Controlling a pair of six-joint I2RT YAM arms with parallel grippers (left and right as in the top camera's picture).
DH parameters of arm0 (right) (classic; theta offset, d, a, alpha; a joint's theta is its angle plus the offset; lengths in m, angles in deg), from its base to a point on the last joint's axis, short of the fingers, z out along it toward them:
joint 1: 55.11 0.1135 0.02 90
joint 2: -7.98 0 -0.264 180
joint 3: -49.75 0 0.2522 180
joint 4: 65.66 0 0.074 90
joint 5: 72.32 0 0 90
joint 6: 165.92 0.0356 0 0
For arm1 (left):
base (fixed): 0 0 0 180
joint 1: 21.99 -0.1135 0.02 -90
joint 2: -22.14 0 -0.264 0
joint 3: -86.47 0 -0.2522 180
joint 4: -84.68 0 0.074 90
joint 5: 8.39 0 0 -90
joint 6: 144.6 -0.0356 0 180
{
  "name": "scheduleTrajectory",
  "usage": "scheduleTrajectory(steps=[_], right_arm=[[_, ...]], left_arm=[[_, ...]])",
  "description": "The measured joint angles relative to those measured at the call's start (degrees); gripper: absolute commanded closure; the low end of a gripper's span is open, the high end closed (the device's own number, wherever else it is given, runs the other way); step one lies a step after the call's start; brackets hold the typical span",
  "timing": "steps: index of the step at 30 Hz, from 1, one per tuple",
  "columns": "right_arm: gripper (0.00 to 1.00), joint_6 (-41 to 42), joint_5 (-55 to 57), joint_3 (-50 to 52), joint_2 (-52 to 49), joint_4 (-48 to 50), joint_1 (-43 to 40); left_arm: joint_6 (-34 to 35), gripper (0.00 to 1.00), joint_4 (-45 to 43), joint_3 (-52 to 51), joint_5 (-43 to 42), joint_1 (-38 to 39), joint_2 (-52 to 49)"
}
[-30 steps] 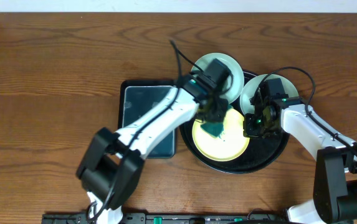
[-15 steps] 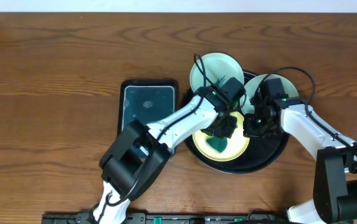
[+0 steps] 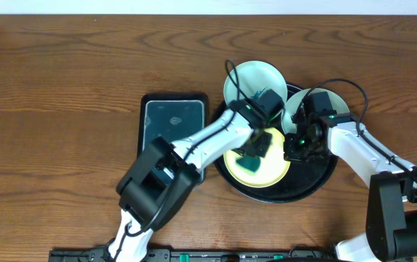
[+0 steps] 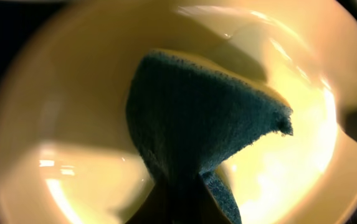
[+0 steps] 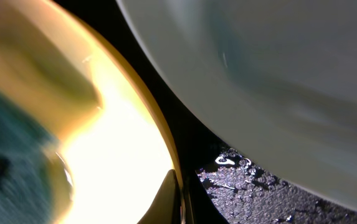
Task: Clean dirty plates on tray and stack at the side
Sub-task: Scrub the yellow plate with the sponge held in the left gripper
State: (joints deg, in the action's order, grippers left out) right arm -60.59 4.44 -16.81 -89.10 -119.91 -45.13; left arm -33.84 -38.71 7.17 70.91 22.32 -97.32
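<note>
Glossy pale yellow round plate [image 3: 273, 172], flat and face up at 9 o'clock in the glossy black round tray [image 3: 314, 182], left gripper [image 3: 255, 151] jaws clamped on a coarse dark teal scouring pad [image 4: 197, 124] fanning over its centre, right gripper [image 3: 295, 149] jaws pinching its 3 o'clock rim.

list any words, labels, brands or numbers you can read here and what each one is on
No readable text in any view.
The yellow plate, sponge, back pale plate, right pale plate, black tray and rectangular tray have no readable print.
The green spot on the right arm is too small to read.
</note>
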Motion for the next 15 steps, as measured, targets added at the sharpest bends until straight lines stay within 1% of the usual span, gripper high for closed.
scheduleTrajectory(steps=[5,7,15], right_arm=[[0.99,0.22,-0.72,0.0,0.0,0.17,0.09],[0.99,0.26,-1.01,0.0,0.0,0.28,0.2],[0.99,0.59,-0.92,0.0,0.0,0.2,0.26]], left_arm=[[0.63,0.93,0.76,0.22,0.07,-5.4,-0.04],[1.18,0.92,0.98,0.44,-0.76,-6.47,-0.04],[1.99,0.92,0.42,0.46,-5.68,-5.95,-0.31]])
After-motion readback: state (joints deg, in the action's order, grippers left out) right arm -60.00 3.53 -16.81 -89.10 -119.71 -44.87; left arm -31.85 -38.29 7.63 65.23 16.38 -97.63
